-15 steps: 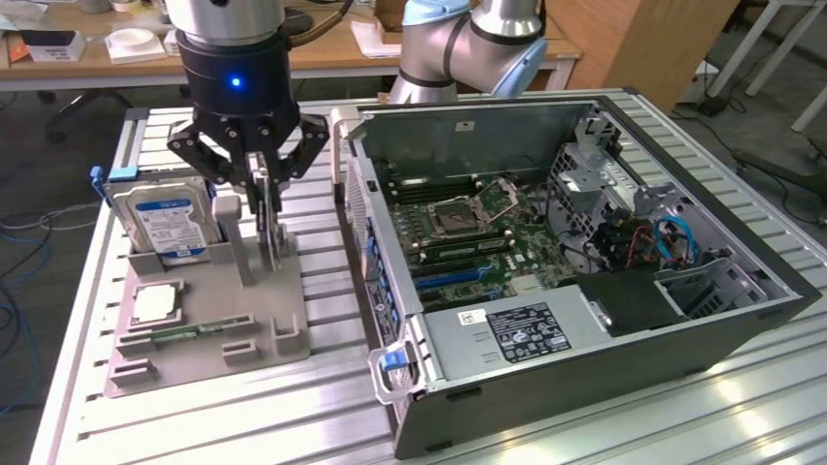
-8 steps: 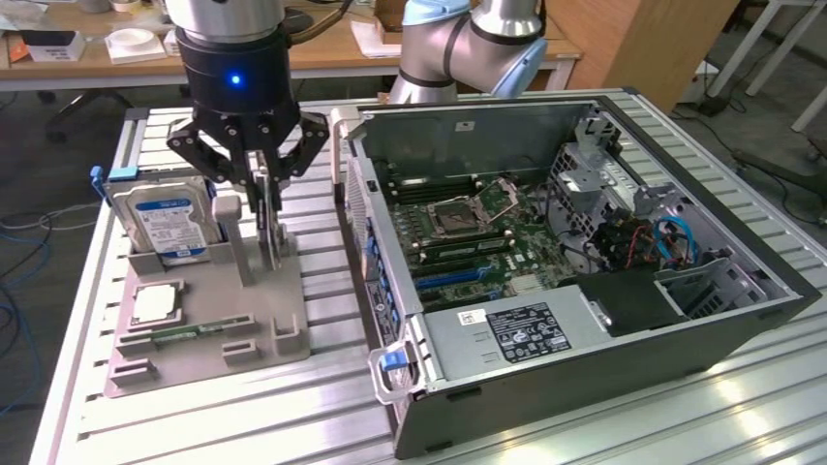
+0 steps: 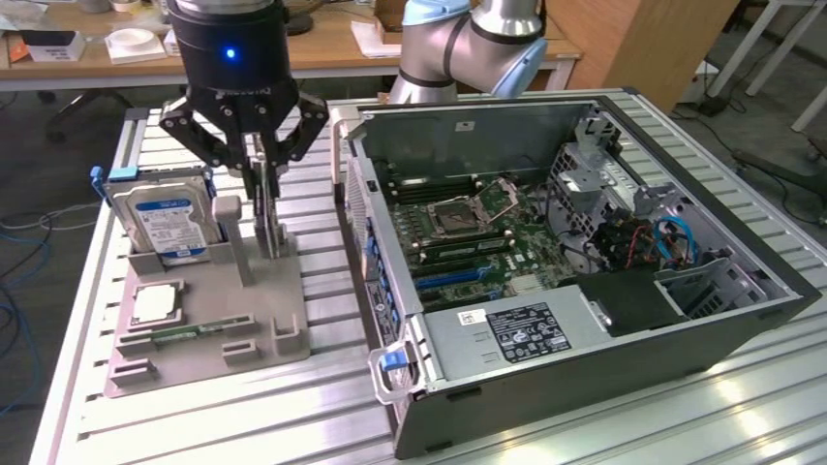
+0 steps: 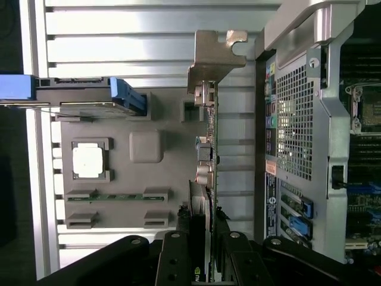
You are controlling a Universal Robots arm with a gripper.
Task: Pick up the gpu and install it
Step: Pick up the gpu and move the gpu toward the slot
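Grey plastic holder (image 3: 194,363) sits at the exterior view's left on your ribbed aluminium table (image 3: 259,426). Far left of it is a hard drive (image 3: 162,218) with a blue-white label, standing on edge in its slot. Lower in the frame, a square silver chip (image 3: 155,303) lies flat in a recess, with a green memory stick (image 3: 194,332) flat just beneath it.

Move right along the holder and you hit the gpu (image 3: 270,228), upright and edge-on, its lower edge down at the holder's raised post. Your gripper (image 3: 263,179) hangs straight over it from the upper left of the frame: black body, blue light on, jaws drawn in against both faces of the card, so it is clamped on the gpu.

Wrist view agrees. The gripper (image 4: 209,244) straddles the gpu (image 4: 209,155), green board edge showing, with the silver bracket (image 4: 211,59) at the end away from the gripper and the holder (image 4: 172,119) beneath. You cannot tell whether the card's lower edge is seated in its slot or clear of it.

Just right of the holder, an open computer case (image 3: 723,320) lies on its side. Inside are a green motherboard (image 3: 478,242) with a processor socket (image 3: 468,206) at centre frame, a labelled power supply (image 3: 517,329) at lower centre, and blue cables (image 3: 679,237) at the right. Arm links (image 3: 472,44) show behind the case, top centre.
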